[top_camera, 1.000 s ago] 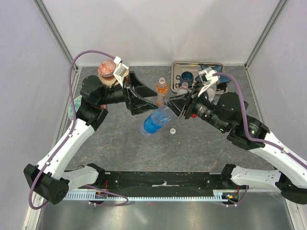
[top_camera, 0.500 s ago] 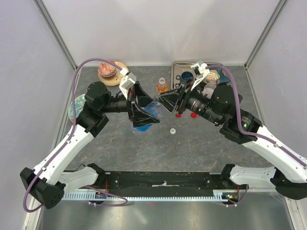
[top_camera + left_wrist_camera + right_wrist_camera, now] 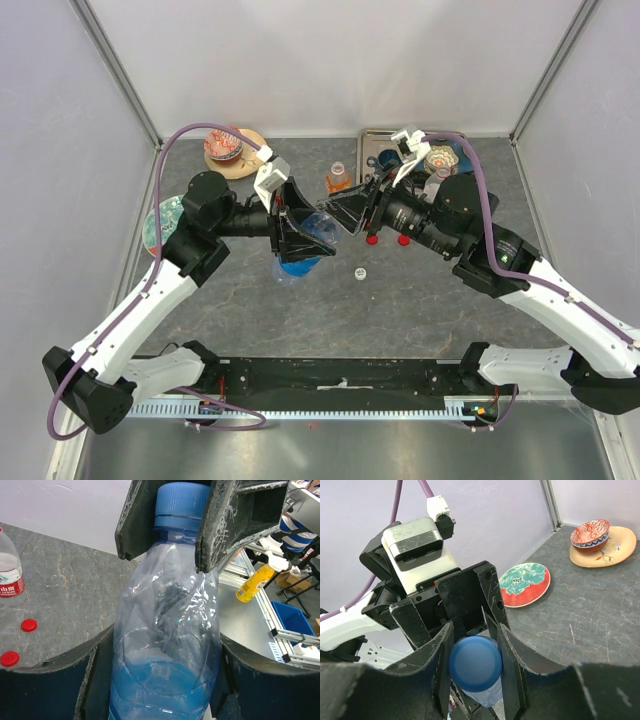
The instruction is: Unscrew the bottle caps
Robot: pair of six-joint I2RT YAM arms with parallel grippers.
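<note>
The blue cap (image 3: 181, 502) is still seated on the neck of the blue-tinted bottle (image 3: 165, 630). The bottle is held clear of the tabletop (image 3: 300, 320), lying between the two arms near the middle of the workspace. The right tool (image 3: 475, 645) is clenched on the cap, one finger on each side of it. The left tool (image 3: 165, 680) grasps the bottle's body, its fingers pressed against both walls.

This looks like the last cap to come off. Two red caps (image 3: 28, 625) lie loose on the tabletop close to each other, and a white cap (image 3: 360, 272) lies apart from them, nearer the arm bases. By that count three of the four are done. Whether the blue cap has begun to turn cannot be told.

A red-labelled bottle (image 3: 9, 565) stands at the left edge of the left wrist view. Its label carries white Chinese characters, cut off by the frame and too partial to read surely. The blue-tinted bottle shows no legible writing.
</note>
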